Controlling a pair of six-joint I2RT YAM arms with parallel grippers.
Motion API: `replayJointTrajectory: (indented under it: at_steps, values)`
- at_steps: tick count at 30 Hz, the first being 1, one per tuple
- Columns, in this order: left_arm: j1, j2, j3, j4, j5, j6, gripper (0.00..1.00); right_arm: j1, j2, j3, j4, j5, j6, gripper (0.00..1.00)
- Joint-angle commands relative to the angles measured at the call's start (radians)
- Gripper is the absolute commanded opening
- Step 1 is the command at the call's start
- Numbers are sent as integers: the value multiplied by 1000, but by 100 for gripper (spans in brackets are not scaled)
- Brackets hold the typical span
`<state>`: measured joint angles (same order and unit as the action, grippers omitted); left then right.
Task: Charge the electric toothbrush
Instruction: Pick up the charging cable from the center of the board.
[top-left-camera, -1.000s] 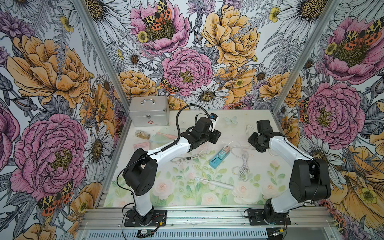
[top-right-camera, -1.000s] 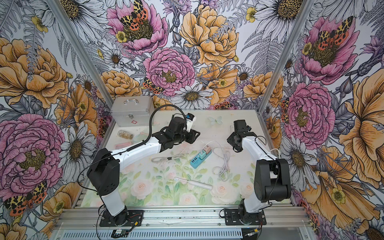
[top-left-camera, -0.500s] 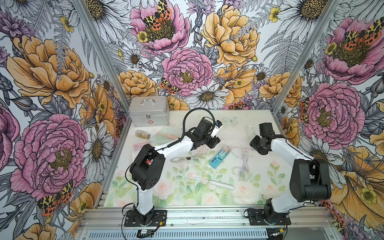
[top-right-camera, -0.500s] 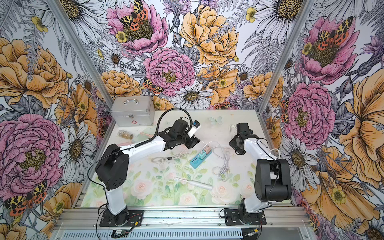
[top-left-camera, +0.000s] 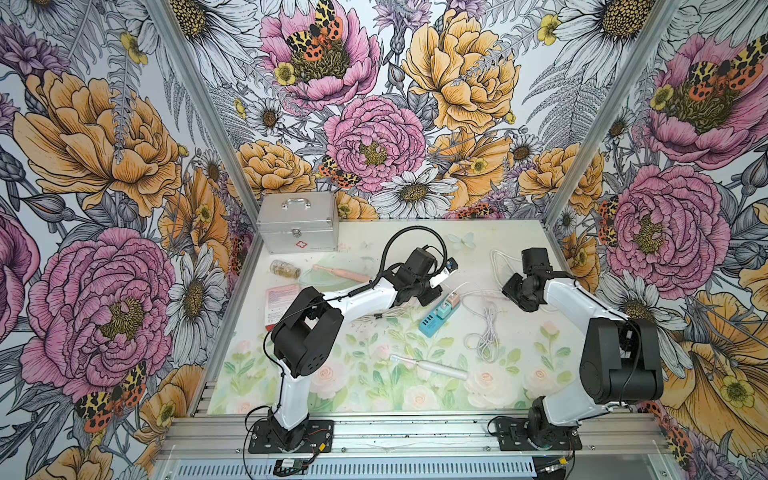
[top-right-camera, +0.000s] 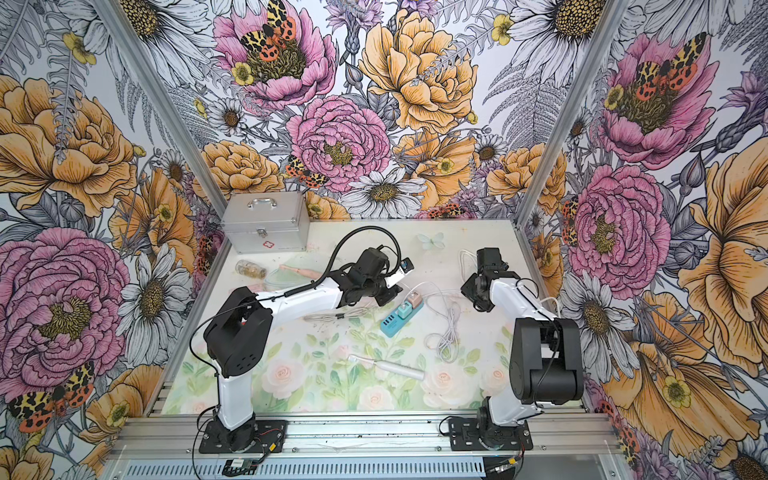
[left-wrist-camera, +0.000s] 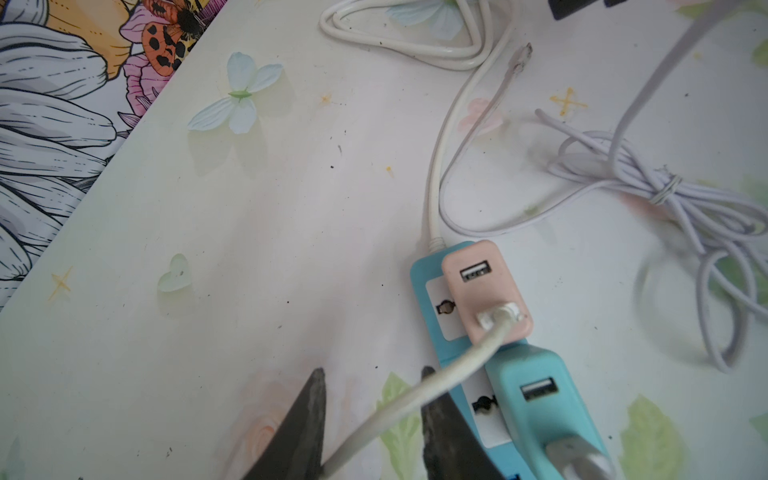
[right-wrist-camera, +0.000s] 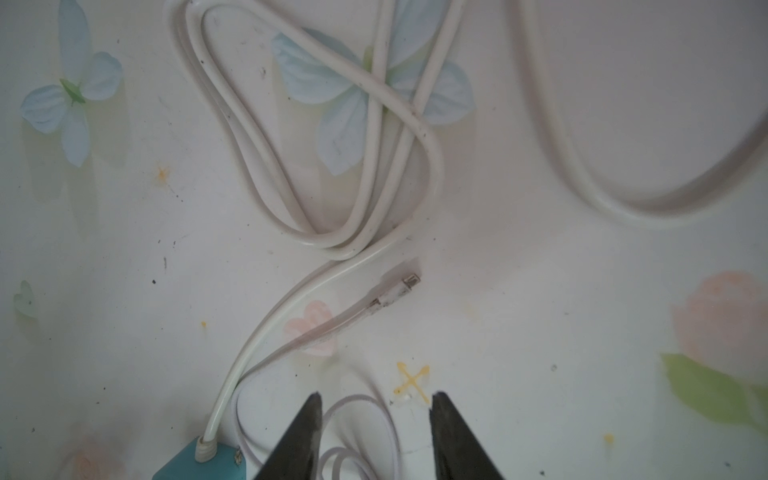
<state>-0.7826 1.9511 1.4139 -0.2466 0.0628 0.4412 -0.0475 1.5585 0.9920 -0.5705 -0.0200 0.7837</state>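
A white electric toothbrush (top-left-camera: 430, 369) (top-right-camera: 388, 365) lies near the table's front, apart from both arms. A pink one (top-left-camera: 343, 272) rests at the back left. The blue power strip (top-left-camera: 436, 318) (left-wrist-camera: 424, 282) carries a pink USB adapter (left-wrist-camera: 484, 291) and a teal adapter (left-wrist-camera: 536, 399). My left gripper (left-wrist-camera: 372, 370) (top-left-camera: 430, 293) hovers open beside the strip; the pink adapter's white cable (left-wrist-camera: 415, 399) runs loose between its fingers. My right gripper (right-wrist-camera: 376, 395) (top-left-camera: 515, 291) is open over a thin cable loop (right-wrist-camera: 374, 411), whose small plug (right-wrist-camera: 401, 289) lies just ahead.
A silver case (top-left-camera: 297, 226) stands at the back left, with a small jar (top-left-camera: 284, 269) and a pink packet (top-left-camera: 278, 303) in front of it. A tied thin cable bundle (top-left-camera: 486, 328) lies right of the strip. The strip's thick white cord (right-wrist-camera: 374, 124) loops at the back.
My left gripper has turned and come down beside the power strip. My right gripper has drifted slightly toward the front.
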Motion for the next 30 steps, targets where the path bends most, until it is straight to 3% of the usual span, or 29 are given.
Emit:
replayJointTrajectory:
  at_steps: [1,10,16,17,22,30]
  values:
    - [-17,-4,6,15,-24,79,30,-8,-7,-9,22,7,-13,44]
    - [-71,4,33,-39,-115,215,10,-8,28,-13,32,10,-9,44]
    - [-71,47,67,-97,-167,251,5,-3,66,-2,40,8,50,45]
    - [-73,48,69,-100,-176,249,6,0,72,1,40,8,64,45]
    - [-62,22,88,-102,-161,227,31,21,120,28,40,27,154,48]
    - [-58,-89,54,-102,-66,187,49,60,166,77,38,97,238,49]
